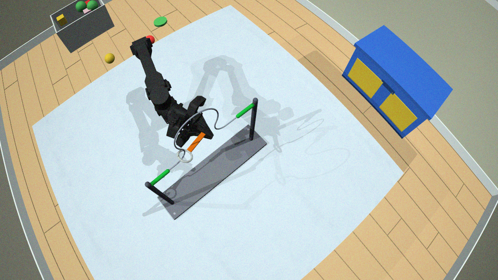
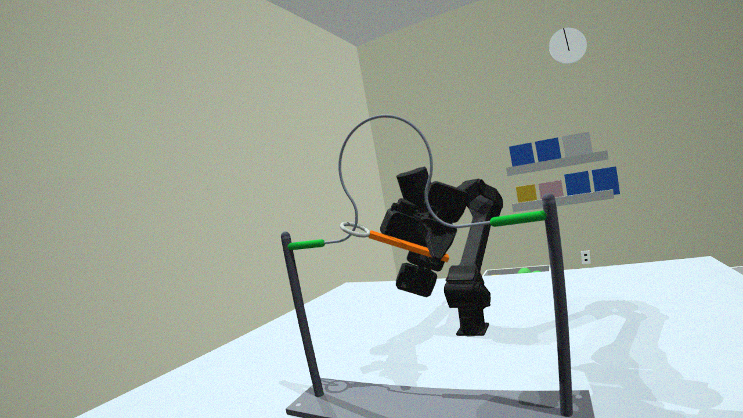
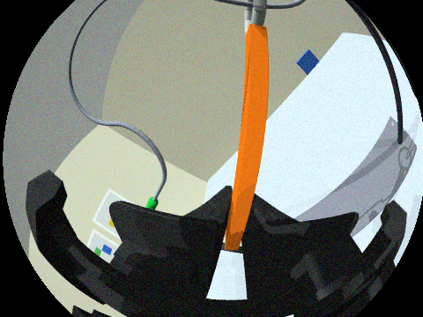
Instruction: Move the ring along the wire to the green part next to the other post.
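Note:
The pale ring encircles the grey wire at the foot of the big loop, past the left green part. Contact between ring and wire cannot be told. The orange handle slopes gently down from the ring toward the far post's side. My gripper is shut on its far end. The other green part is bare.
The wire's loop passes in front of my gripper body in the top and exterior views; the gap is unclear. The left post and right post stand on a grey base. A blue cabinet is at the right.

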`<action>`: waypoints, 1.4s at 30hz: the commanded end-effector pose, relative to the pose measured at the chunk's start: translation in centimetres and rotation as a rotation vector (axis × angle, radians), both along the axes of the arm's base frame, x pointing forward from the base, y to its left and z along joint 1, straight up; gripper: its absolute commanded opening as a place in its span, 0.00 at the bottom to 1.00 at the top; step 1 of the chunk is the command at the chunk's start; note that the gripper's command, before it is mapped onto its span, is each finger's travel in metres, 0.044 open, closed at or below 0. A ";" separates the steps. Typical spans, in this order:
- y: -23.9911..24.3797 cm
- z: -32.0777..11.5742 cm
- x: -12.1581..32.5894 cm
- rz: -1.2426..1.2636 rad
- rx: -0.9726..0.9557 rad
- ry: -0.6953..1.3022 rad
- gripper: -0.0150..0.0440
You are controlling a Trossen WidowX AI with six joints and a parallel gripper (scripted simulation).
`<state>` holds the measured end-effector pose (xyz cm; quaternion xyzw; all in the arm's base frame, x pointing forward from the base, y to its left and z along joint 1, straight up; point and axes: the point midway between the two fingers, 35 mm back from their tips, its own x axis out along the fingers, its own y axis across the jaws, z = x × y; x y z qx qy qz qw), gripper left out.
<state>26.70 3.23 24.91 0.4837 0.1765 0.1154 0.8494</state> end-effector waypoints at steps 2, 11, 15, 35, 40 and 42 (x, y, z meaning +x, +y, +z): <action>0.3 1.7 -0.8 0.047 0.078 0.023 0.00; 0.6 4.5 -1.8 0.138 0.267 0.071 0.00; 0.9 5.9 -1.9 0.143 0.365 0.074 0.00; 0.7 10.9 -2.0 0.156 0.702 0.084 0.00; 0.4 12.0 -2.0 0.158 0.773 0.086 0.00; 0.3 12.4 -2.0 0.159 0.797 0.087 0.00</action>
